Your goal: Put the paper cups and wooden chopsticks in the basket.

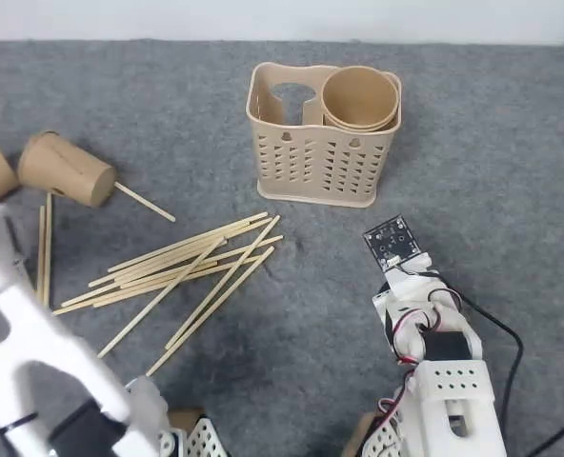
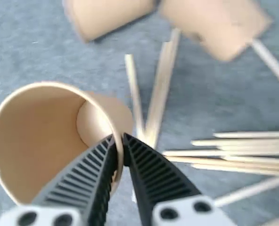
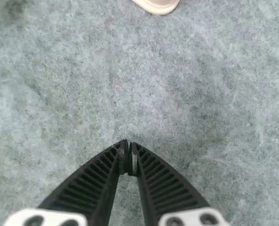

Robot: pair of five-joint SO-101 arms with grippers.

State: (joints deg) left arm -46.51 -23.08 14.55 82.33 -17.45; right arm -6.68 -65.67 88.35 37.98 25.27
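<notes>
Up close, the left gripper [image 2: 119, 141] is pinched on the rim of a paper cup [image 2: 40, 136], one jaw inside the wall and one outside. The cup is tipped on its side, open mouth facing back toward the wrist and base pointing away, so its long axis runs at a slant across the line of the claw. Just past it a pair of chopsticks [image 2: 160, 84] lies on the grey mat [image 2: 31, 56], and beyond them two loose cups [image 2: 106, 16] rest on their sides (both blurred). In the high view the main spill of chopsticks [image 1: 182, 262] slants up toward the basket [image 1: 311, 167], which stands farther back and to the right of the left arm [image 1: 15, 324], with nested cups [image 1: 360, 97] already in its right compartment. The right gripper [image 3: 128, 157] is pressed together on nothing, over the mat just short of the basket's foot. It is nearer the basket, but the left one has the cup, so I judge the carry must go right and away.
</notes>
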